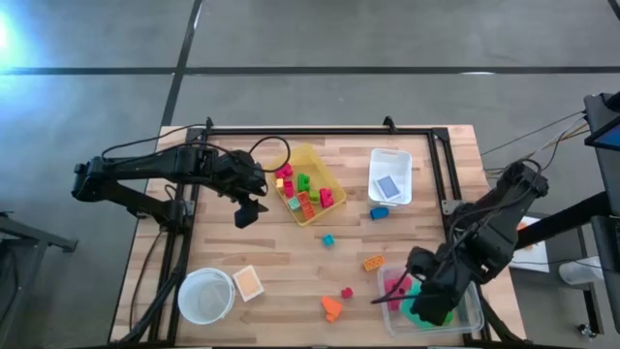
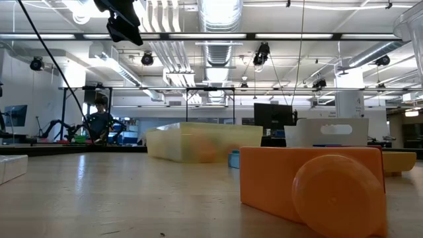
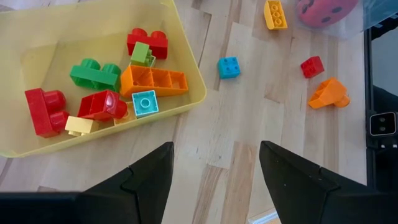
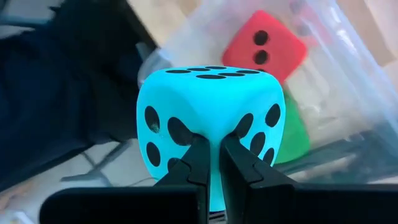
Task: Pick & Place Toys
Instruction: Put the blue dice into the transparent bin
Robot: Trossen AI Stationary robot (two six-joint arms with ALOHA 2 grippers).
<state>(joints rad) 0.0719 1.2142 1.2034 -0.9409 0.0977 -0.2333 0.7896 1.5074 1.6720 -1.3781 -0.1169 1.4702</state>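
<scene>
Teal die [image 4: 211,118] right against closed right tool [image 4: 211,163] — above clear bin [image 4: 348,81]

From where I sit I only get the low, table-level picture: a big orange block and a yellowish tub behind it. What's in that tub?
Observer: The yellow bin holds loose blocks: red, green, orange, yellow and one teal.
Operator: Where are the robot's hands?
Observer: The left gripper hangs open over bare wood beside that bin.
Operator: And the other?
Observer: The right gripper is shut on a teal die above the clear bin, where a red die and a green die lie.
</scene>
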